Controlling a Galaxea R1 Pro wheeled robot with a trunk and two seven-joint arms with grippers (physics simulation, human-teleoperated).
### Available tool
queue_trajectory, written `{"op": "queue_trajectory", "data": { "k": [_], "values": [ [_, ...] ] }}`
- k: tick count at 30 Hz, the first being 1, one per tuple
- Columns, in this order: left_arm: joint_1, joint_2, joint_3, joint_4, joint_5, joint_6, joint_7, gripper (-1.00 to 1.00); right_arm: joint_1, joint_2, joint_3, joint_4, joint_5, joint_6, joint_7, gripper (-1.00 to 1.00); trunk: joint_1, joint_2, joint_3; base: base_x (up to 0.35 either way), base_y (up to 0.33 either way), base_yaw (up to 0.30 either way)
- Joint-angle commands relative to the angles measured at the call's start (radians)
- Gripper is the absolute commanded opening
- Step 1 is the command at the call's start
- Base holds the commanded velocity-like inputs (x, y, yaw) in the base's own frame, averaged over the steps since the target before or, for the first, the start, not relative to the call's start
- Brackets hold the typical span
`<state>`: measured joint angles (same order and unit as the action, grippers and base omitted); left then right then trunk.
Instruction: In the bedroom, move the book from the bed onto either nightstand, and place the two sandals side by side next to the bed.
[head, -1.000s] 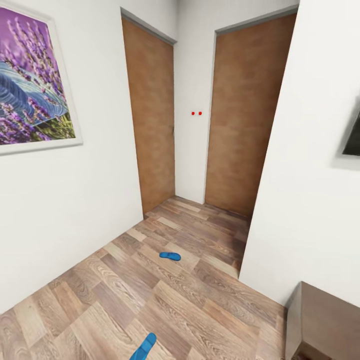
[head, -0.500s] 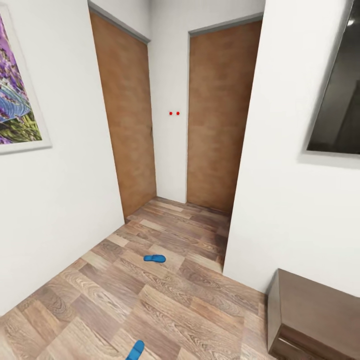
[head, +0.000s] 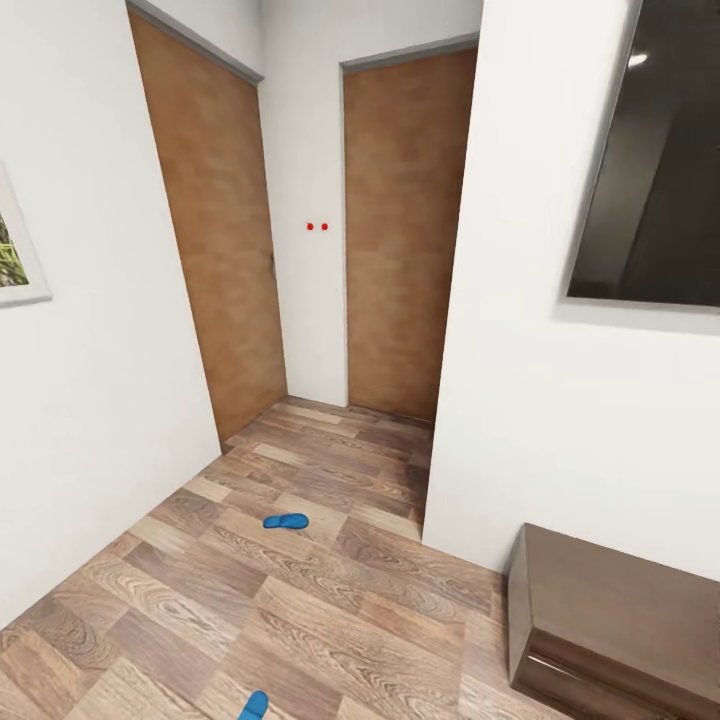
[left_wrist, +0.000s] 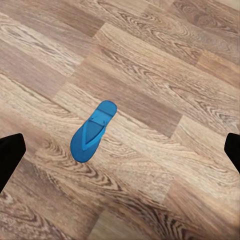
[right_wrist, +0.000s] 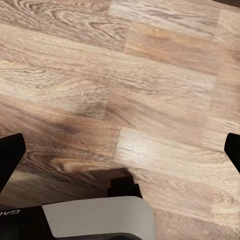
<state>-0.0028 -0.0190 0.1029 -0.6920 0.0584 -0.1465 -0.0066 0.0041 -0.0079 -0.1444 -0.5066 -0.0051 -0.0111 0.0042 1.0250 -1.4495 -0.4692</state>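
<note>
Two sandals lie on the plank floor (head: 330, 620), well apart: one (head: 286, 521) near the doors, one (head: 253, 706) at my feet, below my left hand (left_wrist: 120, 150) (fingers spread wide, empty). My right hand (right_wrist: 120, 150) is spread too. I could drive over the near sandal, or clip the one dark cabinet (head: 610, 620). I count two doors.

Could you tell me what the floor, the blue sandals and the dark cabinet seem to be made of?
Floor: wood planks or laminate, with printed-looking grain and a matte sheen. Sandals: likely foam or rubber; thin, flat, uniformly blue. Cabinet: dark reddish-brown wood, apparently lacquered, with glossy highlights along its front edge.
</note>
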Motion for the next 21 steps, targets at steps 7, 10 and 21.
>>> {"op": "queue_trajectory", "data": {
  "k": [7,10,21],
  "values": [
    [0.0,0.0,0.001,0.0,0.006,-0.002,-0.001,1.0,0.0,0.0,0.0,-0.001,0.006,-0.001,0.0,1.0,0.0,0.0,-0.001,0.0,0.0,-0.007],
    [0.0,0.0,0.001,0.0,0.006,-0.002,0.0,1.0,0.0,0.0,0.0,-0.001,0.006,-0.001,0.0,1.0,0.0,0.0,-0.001,0.0,0.0,0.0],
    [0.0,-0.001,0.002,0.0,0.006,-0.002,0.0,1.0,0.001,0.002,0.001,-0.001,0.008,-0.001,0.001,1.0,0.0,0.0,-0.001,0.0,0.0,0.0]
  ]
}}
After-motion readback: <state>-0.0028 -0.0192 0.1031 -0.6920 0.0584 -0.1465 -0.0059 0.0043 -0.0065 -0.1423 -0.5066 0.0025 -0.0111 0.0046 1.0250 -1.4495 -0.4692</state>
